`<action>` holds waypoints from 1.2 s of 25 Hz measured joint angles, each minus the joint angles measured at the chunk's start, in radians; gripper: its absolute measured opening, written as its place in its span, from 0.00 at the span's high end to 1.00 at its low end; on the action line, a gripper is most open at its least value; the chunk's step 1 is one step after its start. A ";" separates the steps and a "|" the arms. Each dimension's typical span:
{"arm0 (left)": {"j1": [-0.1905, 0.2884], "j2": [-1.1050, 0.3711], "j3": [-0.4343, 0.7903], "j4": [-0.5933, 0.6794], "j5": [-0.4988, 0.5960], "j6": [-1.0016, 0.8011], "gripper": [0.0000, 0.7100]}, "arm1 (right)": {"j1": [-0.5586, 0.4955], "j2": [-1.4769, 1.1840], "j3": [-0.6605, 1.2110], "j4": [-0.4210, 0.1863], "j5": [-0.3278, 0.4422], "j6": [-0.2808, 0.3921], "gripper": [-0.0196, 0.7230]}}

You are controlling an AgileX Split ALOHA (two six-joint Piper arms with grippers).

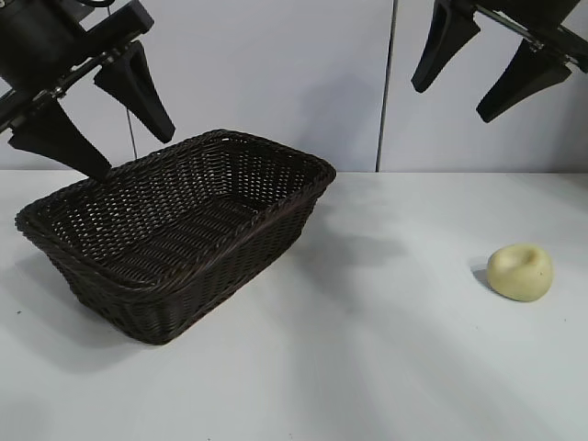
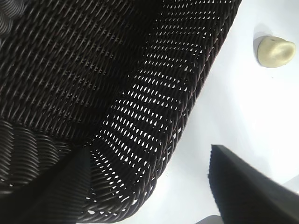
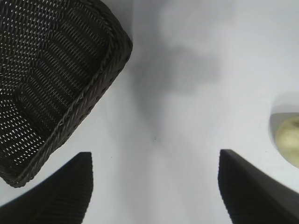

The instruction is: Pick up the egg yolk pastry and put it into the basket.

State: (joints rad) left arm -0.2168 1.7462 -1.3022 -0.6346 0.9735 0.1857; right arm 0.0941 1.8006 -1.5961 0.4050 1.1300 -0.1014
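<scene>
Egg yolk pastry [image 1: 519,271] near table [image 1: 367,367] edge

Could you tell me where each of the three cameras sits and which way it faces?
Exterior: sits on the arms' own side, looking forward and slightly down over the table; shows basket, pastry, left gripper and right gripper, both open and raised.
Left wrist: on the left arm, looking down into the basket; its own fingers show, pastry beyond.
Right wrist: on the right arm, looking down at bare table; its fingers show.
Shared: all three see basket and pastry.
</scene>
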 joint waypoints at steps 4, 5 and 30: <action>0.000 0.000 0.000 0.000 0.000 0.000 0.27 | 0.000 0.000 0.000 0.000 0.000 0.000 0.25; 0.000 0.000 0.000 0.000 0.000 0.000 0.27 | 0.000 0.000 0.000 0.000 0.000 0.000 0.25; 0.000 0.000 0.000 0.000 -0.012 0.000 0.27 | 0.000 0.000 0.000 0.000 0.000 0.000 0.25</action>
State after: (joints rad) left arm -0.2168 1.7462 -1.3022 -0.6346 0.9614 0.1857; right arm 0.0941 1.8006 -1.5961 0.4050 1.1300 -0.1014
